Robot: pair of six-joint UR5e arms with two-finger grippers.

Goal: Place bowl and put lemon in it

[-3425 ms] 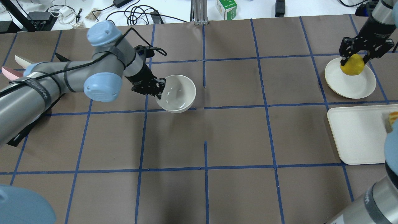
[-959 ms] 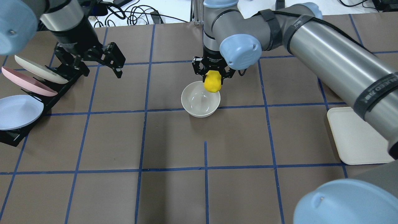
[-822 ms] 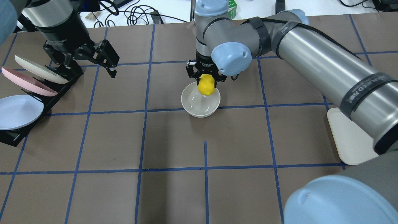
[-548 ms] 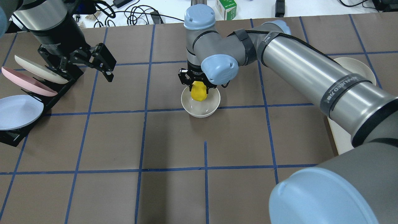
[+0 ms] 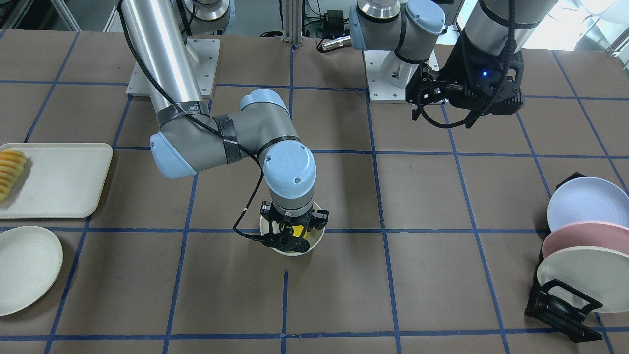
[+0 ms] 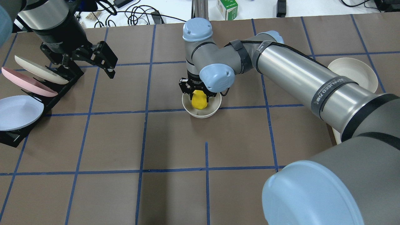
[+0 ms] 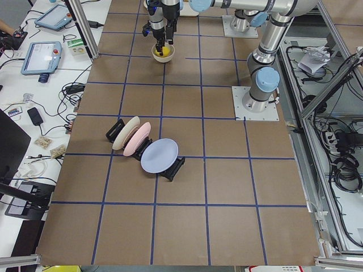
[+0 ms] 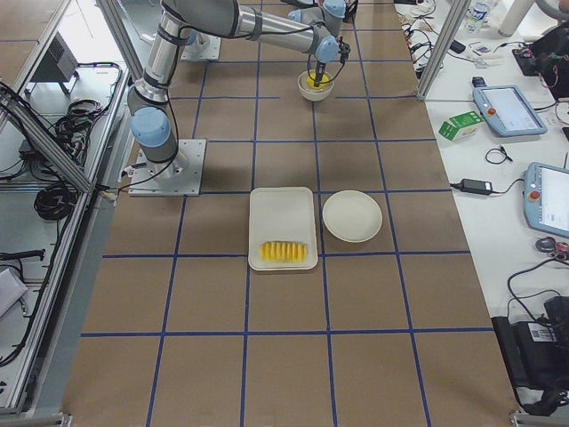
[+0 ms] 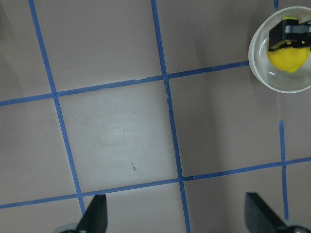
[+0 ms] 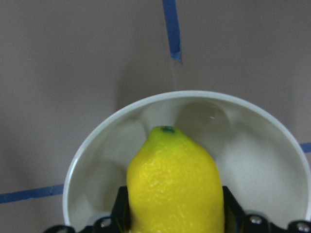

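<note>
The cream bowl [image 6: 203, 114] stands upright on the table near its middle; it also shows in the front view [image 5: 318, 237] and the left wrist view [image 9: 257, 68]. My right gripper [image 6: 199, 97] is shut on the yellow lemon [image 6: 199, 101] and holds it down inside the bowl. In the right wrist view the lemon [image 10: 175, 184] sits between the fingers, green tip forward, within the bowl's rim [image 10: 194, 96]. Whether the lemon touches the bowl's bottom I cannot tell. My left gripper [image 6: 87, 65] is open and empty, high over the table's left side, far from the bowl.
A black rack with pastel plates [image 6: 22, 93] stands at the left edge. A flat cream plate [image 6: 353, 70] lies at the far right. A cream tray [image 5: 54, 179] holds sliced orange-yellow food [image 5: 10, 172]. The right arm spans the right half of the table.
My right gripper has carried the lemon over the bowl's rim and lowered it into the bowl. The left gripper has opened and risen, and is now high over the table.
</note>
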